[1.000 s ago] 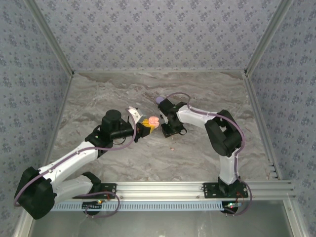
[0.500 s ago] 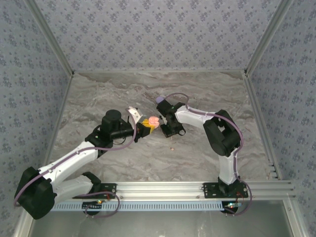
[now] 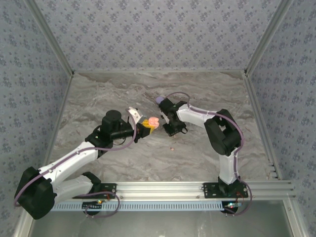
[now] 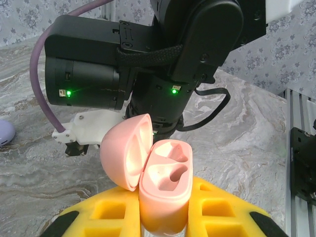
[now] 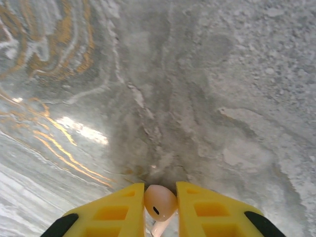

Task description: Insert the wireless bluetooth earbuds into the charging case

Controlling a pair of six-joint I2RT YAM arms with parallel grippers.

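My right pincer (image 5: 160,203) is opening around a salmon-pink earbud (image 5: 160,196) just over the middle of the table (image 5: 207,89), while my left pincer (image 4: 163,219) (closed) grips the open pink charging case (image 4: 165,170) just beside it.

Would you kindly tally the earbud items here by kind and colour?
Pink open clamshell charging case: 1
Pale pink glossy earbud: 1
Tiny loose pink pellet, likely an earbud: 1
Lilac rounded case: 1
Total: 4

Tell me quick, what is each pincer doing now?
Left pincer: shut on the open pink charging case.
Right pincer: opening around a pink earbud.
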